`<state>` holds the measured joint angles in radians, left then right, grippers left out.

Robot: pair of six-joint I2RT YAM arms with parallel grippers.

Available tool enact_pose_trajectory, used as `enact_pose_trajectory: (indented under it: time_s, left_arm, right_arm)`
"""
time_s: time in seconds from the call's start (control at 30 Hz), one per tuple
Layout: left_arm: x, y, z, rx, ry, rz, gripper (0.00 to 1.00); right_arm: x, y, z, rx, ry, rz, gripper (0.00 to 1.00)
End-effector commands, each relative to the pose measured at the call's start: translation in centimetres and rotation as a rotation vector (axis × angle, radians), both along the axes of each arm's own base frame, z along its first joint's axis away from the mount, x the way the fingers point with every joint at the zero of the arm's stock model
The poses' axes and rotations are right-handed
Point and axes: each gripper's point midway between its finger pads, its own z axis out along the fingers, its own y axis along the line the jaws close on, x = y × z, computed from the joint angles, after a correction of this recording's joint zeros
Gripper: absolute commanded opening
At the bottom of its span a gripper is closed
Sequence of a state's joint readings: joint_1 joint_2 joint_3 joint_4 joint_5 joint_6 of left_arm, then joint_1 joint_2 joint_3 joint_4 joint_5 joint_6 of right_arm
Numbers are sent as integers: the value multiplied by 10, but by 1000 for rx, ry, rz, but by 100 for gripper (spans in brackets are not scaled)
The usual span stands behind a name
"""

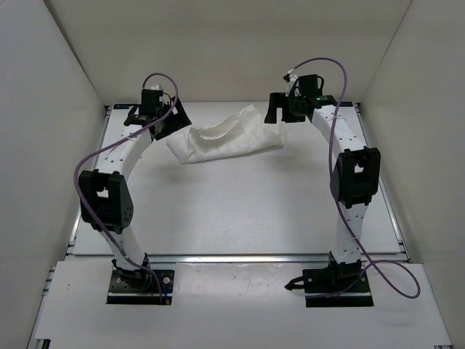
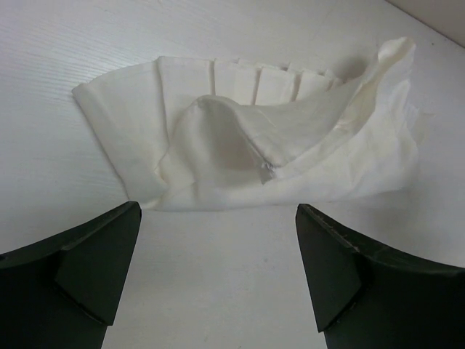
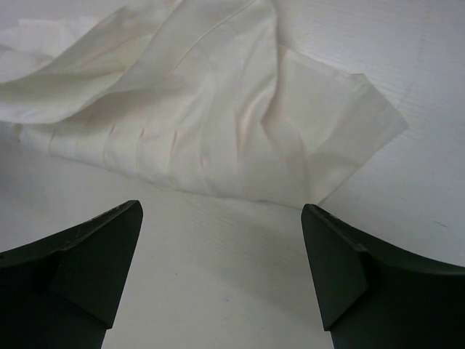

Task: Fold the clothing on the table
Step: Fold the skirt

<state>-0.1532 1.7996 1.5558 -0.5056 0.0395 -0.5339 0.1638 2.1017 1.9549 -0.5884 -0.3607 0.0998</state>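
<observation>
The clothing (image 1: 227,137) is a wrinkled white garment lying bunched at the far middle of the table (image 1: 240,211). In the left wrist view the clothing (image 2: 247,138) shows pleats and a raised fold with a zipper end. My left gripper (image 1: 171,120) stands open just off its left end, with bare table between the fingers (image 2: 94,262). My right gripper (image 1: 278,113) is open beside the garment's right end. The right wrist view shows the clothing (image 3: 211,109) lying just beyond the open fingers (image 3: 341,262). Neither gripper holds anything.
White walls (image 1: 65,94) close in the table on the left, right and back. Aluminium rails (image 1: 240,258) run along its edges. Purple cables (image 1: 87,163) loop off both arms. The arm bases (image 1: 138,283) sit at the near edge.
</observation>
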Motion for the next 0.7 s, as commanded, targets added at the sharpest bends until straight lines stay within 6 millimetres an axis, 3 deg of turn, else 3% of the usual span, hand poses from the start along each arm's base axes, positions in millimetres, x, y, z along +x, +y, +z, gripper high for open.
enact_pose_trajectory:
  time_s: [0.0,0.1,0.17,0.3,0.37,0.43,0.53,0.67]
  left_arm:
    - [-11,-8,-1,20,-31,-54,98]
    - [-21,-18,-22,28,7,-92,88]
    - [-28,-22,-40,41,49,-109,65]
    - [-29,-19,-54,30,79,-94,36]
    - [-24,-18,-62,34,91,-96,29]
    - [-14,-15,-56,36,81,-84,17]
    - [-3,-22,-59,33,82,-96,10]
    - [6,-24,-64,36,99,-93,1]
  right_arm:
    - [-7,16,-11,-58,-24,57,88]
    - [-2,10,-27,-77,-1,46,83]
    - [4,8,-29,-66,2,42,75]
    - [15,-2,-35,-81,2,9,73]
    - [19,-8,-40,-93,7,-14,73]
    - [21,-11,-44,-91,12,-13,70]
    - [23,-13,-49,-74,24,-14,49]
    - [24,-2,-59,-49,41,1,36]
